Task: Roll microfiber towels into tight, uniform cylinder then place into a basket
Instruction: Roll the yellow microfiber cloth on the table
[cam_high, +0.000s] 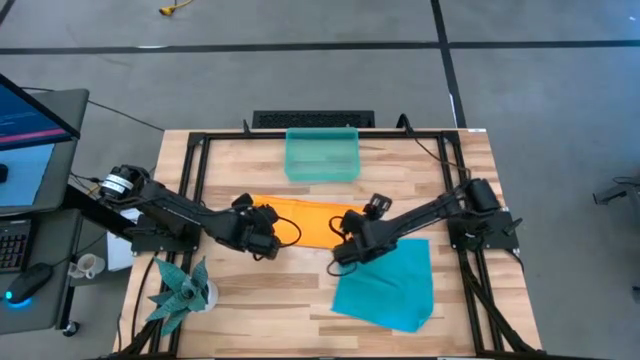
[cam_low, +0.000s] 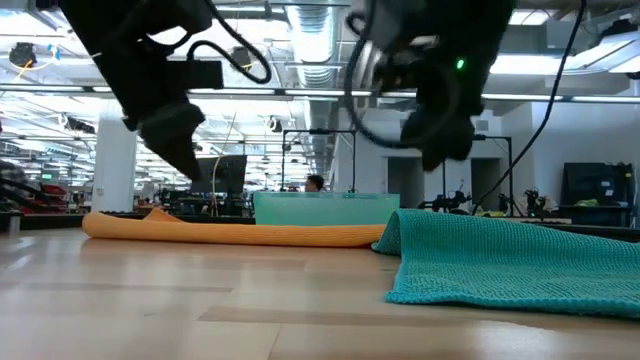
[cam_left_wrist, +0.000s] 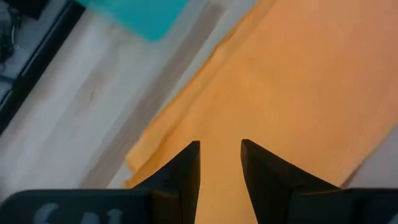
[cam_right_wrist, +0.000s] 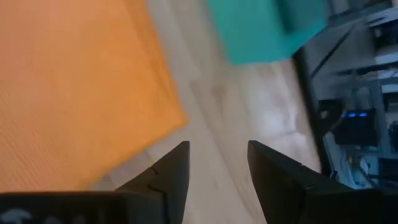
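Rolling stage: both end effectors, left and right, hover unclenched, empty, over the flat bright-orange microfiber towel, six o'clock of the translucent sea-green plastic basket; next, pinch its near edge.

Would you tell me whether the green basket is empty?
Empty: the basket holds nothing in the high view; the orange towel and teal towel lie on the table.

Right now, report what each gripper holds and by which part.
Nothing is held. The left gripper hangs open above the orange towel, and the right gripper is open over bare table past that towel's end.
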